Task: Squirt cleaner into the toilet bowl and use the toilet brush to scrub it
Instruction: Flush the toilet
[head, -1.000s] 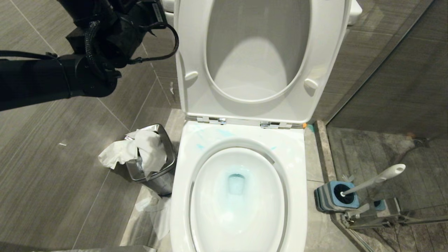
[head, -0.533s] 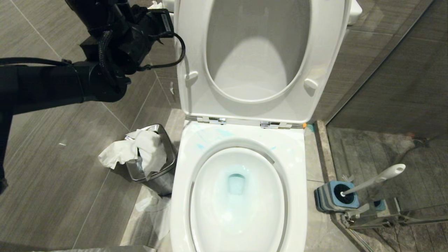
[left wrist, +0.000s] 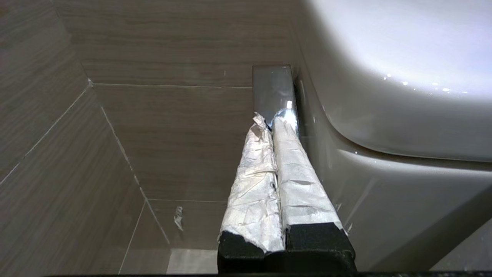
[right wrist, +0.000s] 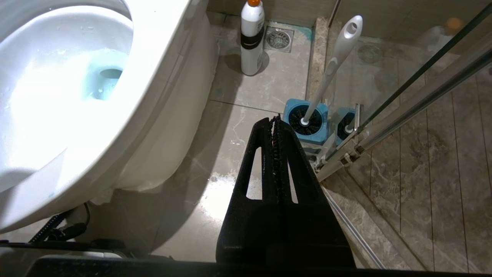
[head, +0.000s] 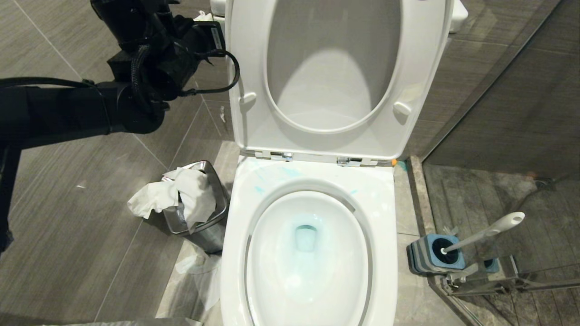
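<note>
Grey wood-grain tile walls [head: 81, 235] all round, glass shower partition [head: 507, 113] on my right side. Toilet bowl [head: 308, 253] sits dead centre in head view, seat and lid [head: 335, 77] both up. Cleaner [head: 306, 237] shows as pale blue tint in the water at the drain, plus a few blue smears on the rim behind the basin.

Toilet brush [head: 487, 233] is parked in its grey-and-blue holder [head: 432, 256] on the floor to the right of the bowl, handle leaning away toward the glass. Nothing touching it.

Left gripper [left wrist: 275, 121]: tape-wrapped fingers [left wrist: 253, 184] pressed together, holding nothing. Its tips are at a chrome flush lever [left wrist: 273, 90] on the side of the white tank [left wrist: 384, 77]; can't tell from the wrist view whether they touch it. In head view I only see the left arm [head: 90, 108], raised beside the upright lid.

Right gripper [right wrist: 276, 125]: jaws together, empty, hanging low beside the bowl and pointing at the floor near the brush holder, well short of it. White bottle with orange cap [right wrist: 251, 36] stands on the floor further back by the drain grate [right wrist: 280, 38].

Steel bin [head: 199, 213] left of the bowl, stuffed with white tissue [head: 174, 194].
</note>
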Tool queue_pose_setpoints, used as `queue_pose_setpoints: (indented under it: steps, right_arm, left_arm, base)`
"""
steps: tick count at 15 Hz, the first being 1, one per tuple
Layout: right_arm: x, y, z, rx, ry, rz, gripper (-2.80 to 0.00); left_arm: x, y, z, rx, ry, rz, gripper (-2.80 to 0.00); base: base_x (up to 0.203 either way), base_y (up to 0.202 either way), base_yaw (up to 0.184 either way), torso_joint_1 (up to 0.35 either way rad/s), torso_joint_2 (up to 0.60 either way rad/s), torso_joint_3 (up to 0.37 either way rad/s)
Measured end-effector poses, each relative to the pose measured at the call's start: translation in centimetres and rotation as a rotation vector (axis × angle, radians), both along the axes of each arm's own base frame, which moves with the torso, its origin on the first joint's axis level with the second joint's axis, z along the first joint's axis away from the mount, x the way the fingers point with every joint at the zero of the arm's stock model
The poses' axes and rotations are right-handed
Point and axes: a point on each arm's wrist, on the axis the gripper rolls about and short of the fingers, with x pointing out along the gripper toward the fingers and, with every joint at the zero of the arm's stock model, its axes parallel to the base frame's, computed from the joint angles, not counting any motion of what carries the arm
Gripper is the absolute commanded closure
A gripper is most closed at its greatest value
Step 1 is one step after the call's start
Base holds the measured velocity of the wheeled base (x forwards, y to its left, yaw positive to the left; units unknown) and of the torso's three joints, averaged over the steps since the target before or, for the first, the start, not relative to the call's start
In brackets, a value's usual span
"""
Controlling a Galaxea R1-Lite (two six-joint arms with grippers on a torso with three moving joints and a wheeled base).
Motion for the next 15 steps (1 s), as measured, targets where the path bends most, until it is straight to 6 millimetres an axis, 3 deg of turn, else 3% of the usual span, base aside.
queue_pose_setpoints:
  steps: [15]
  right_arm:
    - [0.0, 0.0, 0.0, 0.0, 0.0, 0.0, 0.0]
  left_arm:
    - [1.4, -0.9, -2.9, 0.079, 0.133, 0.002, 0.0]
  base:
    - [0.0, 0.0, 0.0, 0.0, 0.0, 0.0]
